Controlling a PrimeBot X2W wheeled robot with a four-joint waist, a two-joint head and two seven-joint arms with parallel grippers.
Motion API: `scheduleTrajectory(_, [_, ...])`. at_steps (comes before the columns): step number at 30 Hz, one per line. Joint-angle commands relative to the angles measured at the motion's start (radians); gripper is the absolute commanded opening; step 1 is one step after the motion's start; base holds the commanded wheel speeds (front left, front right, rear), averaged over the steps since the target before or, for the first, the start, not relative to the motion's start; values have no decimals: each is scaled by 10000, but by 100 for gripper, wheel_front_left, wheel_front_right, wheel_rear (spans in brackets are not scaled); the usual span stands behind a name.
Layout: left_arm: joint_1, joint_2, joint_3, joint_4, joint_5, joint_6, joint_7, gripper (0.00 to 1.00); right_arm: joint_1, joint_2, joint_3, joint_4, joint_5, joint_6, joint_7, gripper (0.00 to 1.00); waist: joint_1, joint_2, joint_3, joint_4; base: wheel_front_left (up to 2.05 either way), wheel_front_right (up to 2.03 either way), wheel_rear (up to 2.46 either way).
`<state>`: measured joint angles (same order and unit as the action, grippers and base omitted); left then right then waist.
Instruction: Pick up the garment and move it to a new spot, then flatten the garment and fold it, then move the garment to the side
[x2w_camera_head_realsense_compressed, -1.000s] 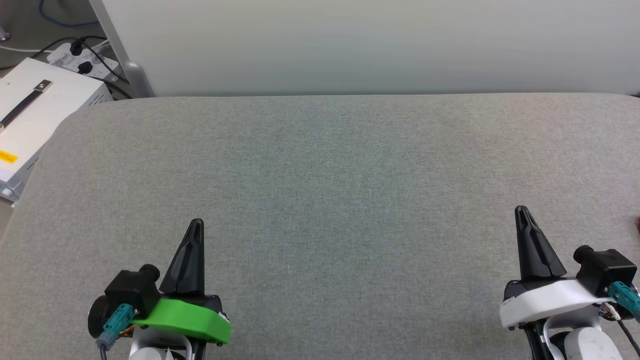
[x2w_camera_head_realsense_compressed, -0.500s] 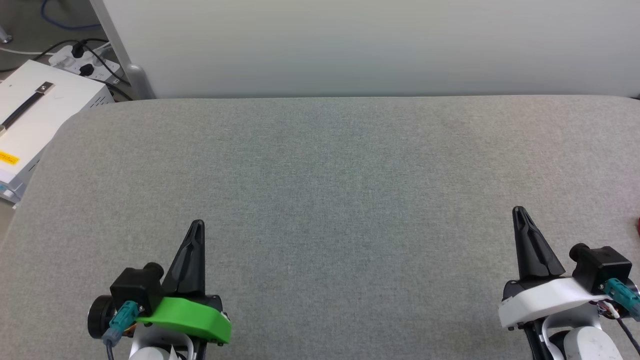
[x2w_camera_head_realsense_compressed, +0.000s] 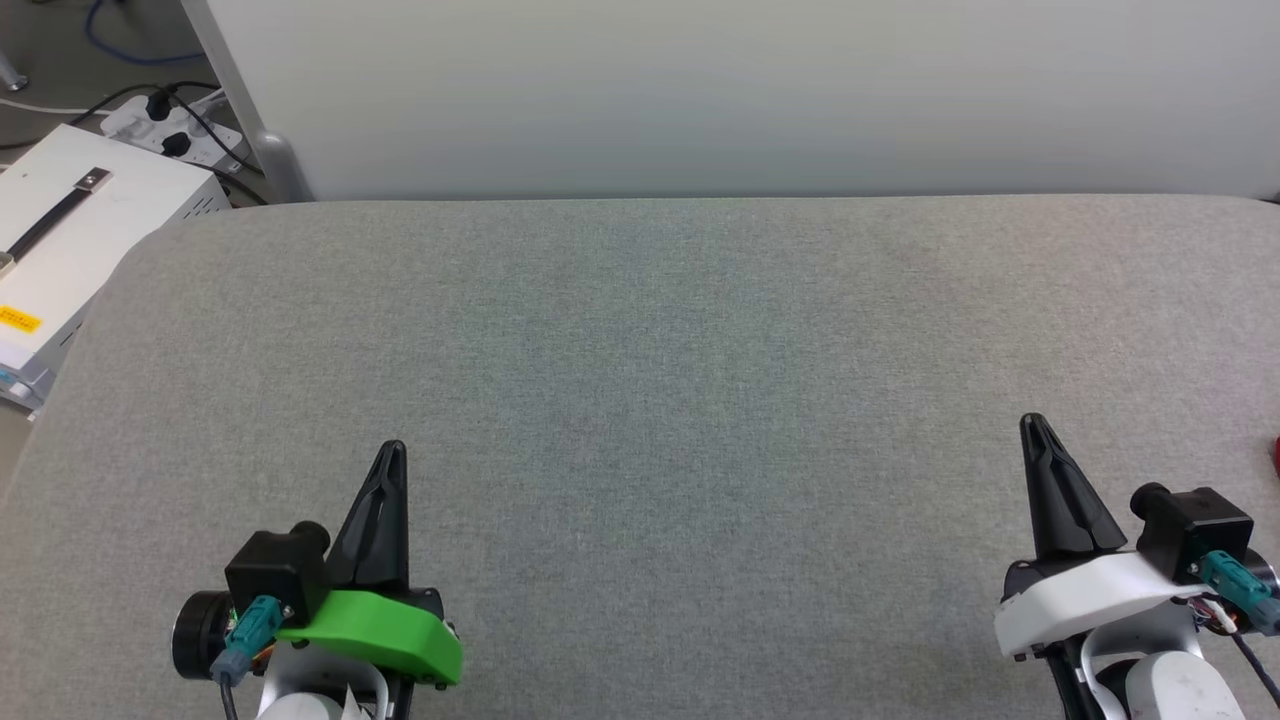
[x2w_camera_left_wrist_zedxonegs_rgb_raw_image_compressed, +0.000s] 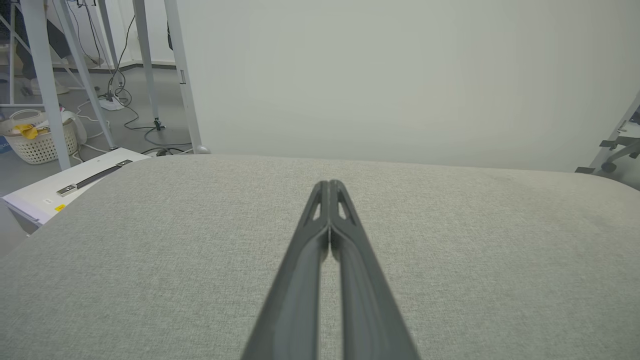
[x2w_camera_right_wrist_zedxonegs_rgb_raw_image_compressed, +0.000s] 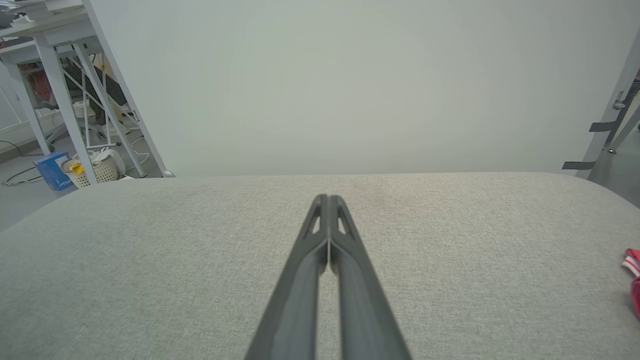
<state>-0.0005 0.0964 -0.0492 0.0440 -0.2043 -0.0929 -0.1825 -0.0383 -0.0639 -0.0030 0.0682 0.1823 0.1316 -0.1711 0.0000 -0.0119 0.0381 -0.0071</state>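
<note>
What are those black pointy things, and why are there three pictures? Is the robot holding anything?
Those are a robot's two hands, called grippers. One picture comes from a camera on its head, looking down at a big grey cushioned table. There the left gripper has a green base and the right gripper a white one. The other two pictures come from small cameras on each wrist, looking along the fingers. Both grippers are pinched shut and hold nothing. A bit of red and white cloth, the garment, peeks in at the table's far right edge. A white box sits beside the table on the left.
</note>
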Motion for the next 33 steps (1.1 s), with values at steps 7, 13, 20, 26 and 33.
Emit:
scheduleTrajectory(7, [2,-80,88,-92,302,119,206,0,138,36,6,-110,-246,-3,173,0,0,43,-32,6,0,0,0])
scheduleTrajectory(13, [2,-108,118,-118,432,179,326,0,156,44,8,-153,-363,-4,287,0,0,48,-58,11,0,0,0])
scheduleTrajectory(20, [2,-142,153,-148,585,250,468,0,178,53,10,-203,-502,-4,423,0,0,55,-89,17,0,0,0])
scheduleTrajectory(26, [3,-179,193,-183,757,330,628,0,202,63,12,-259,-658,-5,574,0,0,63,-123,23,0,0,0])
scheduleTrajectory(33, [3,-213,229,-213,910,402,771,0,224,72,14,-310,-797,-5,710,0,0,69,-154,29,0,0,0])
